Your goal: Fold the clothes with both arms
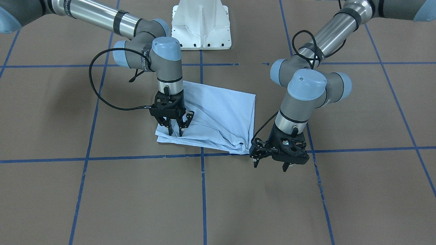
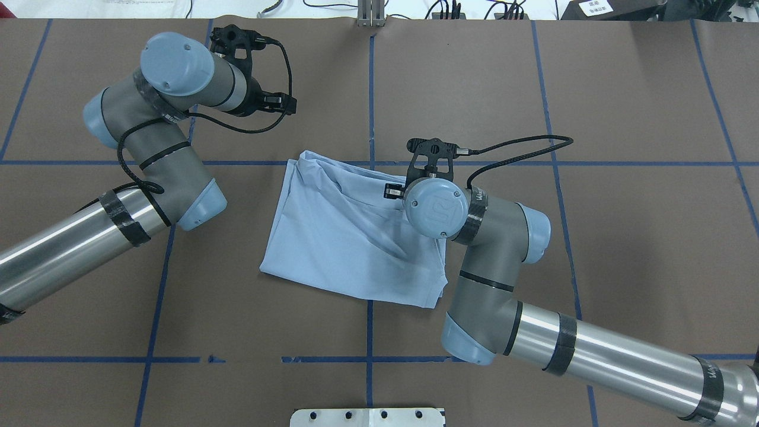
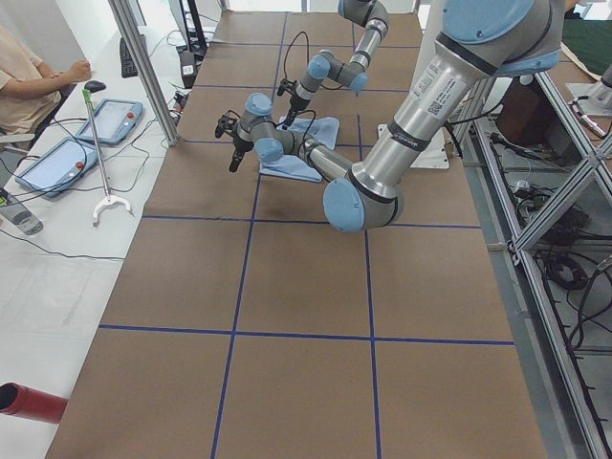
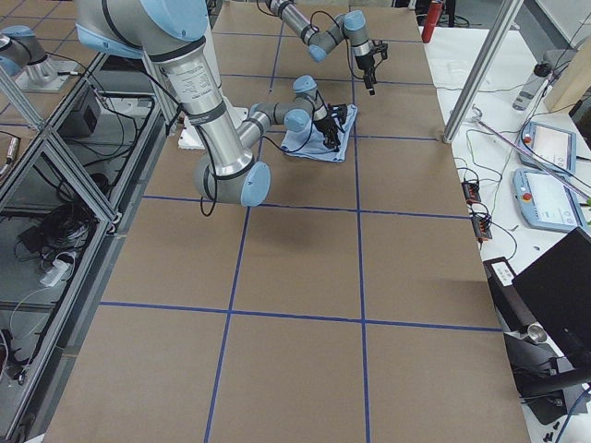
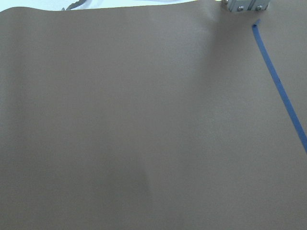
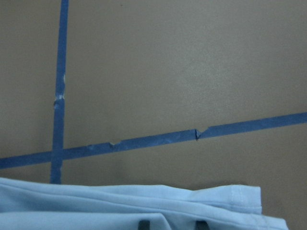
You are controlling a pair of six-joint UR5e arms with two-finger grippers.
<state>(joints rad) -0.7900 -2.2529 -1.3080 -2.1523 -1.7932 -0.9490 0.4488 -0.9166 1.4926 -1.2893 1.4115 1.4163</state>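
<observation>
Nearest the operators' side of the brown paper-covered desk, the left arm's black two-finger end effector points down at the bare surface. Its fingers are spread wide with nothing between them. It sits just beside the near corner of the light blue short-sleeved T-shirt, close to a blue tape line.

A little further in, the right arm's black two-finger end effector stands upright over the opposite near corner of the shirt. Its fingers are parted by a narrow gap and their tips are down in the fabric. In the right wrist view the two dark fingertips show at the bottom edge, behind the shirt's stitched hem.

The shirt lies folded into a rough, wrinkled rectangle near the middle of the desk, across one tape line. Beyond it stands the white metal pedestal base, with both silver-grey arms reaching in from either side.
</observation>
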